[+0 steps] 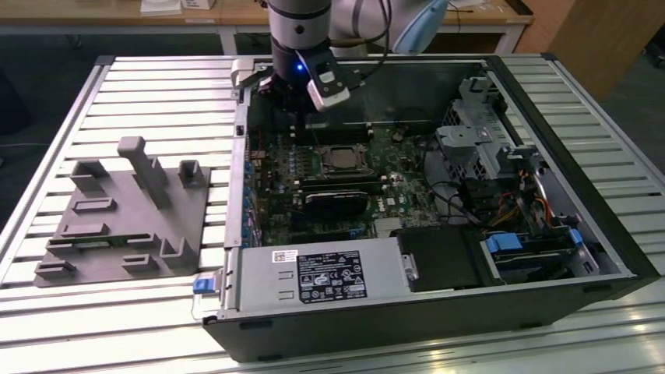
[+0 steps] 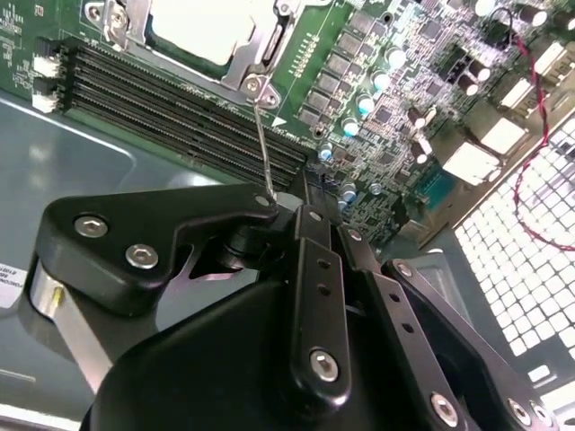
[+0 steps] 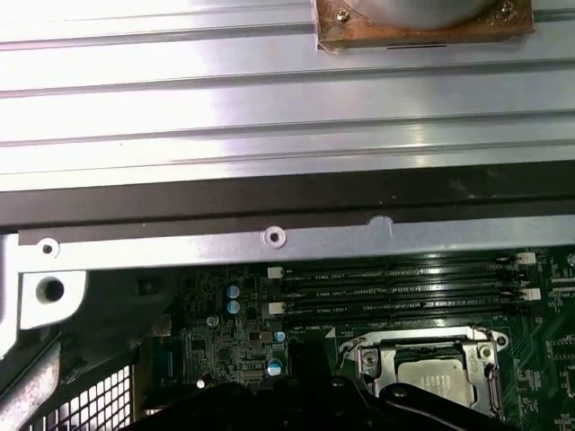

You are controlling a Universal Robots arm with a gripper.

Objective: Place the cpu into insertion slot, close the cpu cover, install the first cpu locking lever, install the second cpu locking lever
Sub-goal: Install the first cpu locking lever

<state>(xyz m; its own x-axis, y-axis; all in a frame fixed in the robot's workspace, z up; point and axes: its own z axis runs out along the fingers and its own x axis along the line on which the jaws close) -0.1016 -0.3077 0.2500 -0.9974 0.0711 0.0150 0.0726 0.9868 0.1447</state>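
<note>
**CPU looks seated, arm is over at the locking lever now**

Going across the exterior view from its left: a grey plastic parts fixture (image 1: 124,214) with blocky pegs sits on the ribbed aluminium table (image 1: 156,86). Next to it is the open computer case (image 1: 416,319), its outer shell matte black sheet metal.

The gripper (image 2: 305,211) hangs over the green board in the middle top of the frame, just beyond the insertion slot (image 1: 338,160). The jaws are closed.

In the second wrist view the cpu (image 2: 207,22) lies flat in the slot, pale brushed metal. The cpu cover (image 2: 268,49) looks folded down around it. A thin wire locking lever (image 2: 262,144) sticks up from the socket corner and runs right to the gripper's nose, next to the long black memory slots (image 2: 180,112).

My take on handling: the chip is light, stiff and fragile underneath, so edges only. The cover is thin, hinged stamped steel. The lever is springy, slick wire, so it's best caught near its free end. The silvery drive cage (image 1: 473,148) is on the exterior view's right.
</note>
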